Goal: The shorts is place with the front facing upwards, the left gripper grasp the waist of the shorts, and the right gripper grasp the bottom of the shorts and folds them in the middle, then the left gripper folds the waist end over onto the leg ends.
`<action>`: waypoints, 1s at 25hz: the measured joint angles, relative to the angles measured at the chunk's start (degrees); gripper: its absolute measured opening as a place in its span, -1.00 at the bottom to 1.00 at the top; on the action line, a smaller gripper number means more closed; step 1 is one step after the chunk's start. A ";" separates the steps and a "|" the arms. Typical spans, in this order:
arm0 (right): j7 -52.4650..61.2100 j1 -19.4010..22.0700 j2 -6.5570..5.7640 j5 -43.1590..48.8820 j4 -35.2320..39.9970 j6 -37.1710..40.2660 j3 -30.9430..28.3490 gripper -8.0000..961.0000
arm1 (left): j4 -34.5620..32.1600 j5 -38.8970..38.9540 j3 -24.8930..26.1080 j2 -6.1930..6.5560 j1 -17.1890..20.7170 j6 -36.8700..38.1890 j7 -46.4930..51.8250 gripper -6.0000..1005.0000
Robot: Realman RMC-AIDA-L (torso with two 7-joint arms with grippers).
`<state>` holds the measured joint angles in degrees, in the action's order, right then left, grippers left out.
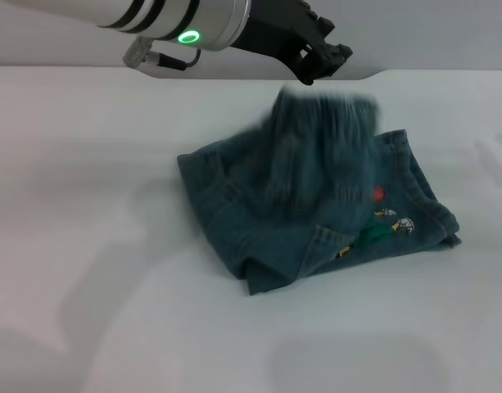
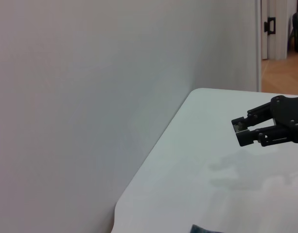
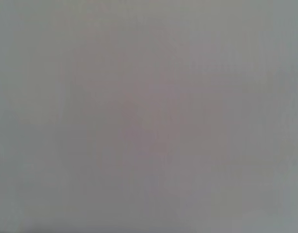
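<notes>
Hovering open-fingered above the blurred, falling waist end, the left end effector should let the shorts settle squarely over the leg ends on the table, while the right end effector, fingers slightly parted, idles aside.

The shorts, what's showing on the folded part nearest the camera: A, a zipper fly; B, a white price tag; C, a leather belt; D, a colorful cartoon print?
D: the shorts lie bunched on the white table, and a red, green and yellow cartoon print shows on the denim near the right edge.
</notes>
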<state>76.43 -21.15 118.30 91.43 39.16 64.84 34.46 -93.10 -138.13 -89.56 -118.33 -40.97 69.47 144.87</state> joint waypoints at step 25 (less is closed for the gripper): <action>7.48 0.66 -3.56 -0.19 3.94 1.14 -4.44 -0.13 | -0.28 20.61 -0.79 0.35 28.62 -38.50 -9.53 0.66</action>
<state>83.92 -20.49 114.74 91.24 43.10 65.98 30.02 -93.39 -117.52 -90.35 -117.98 -12.35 30.97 135.33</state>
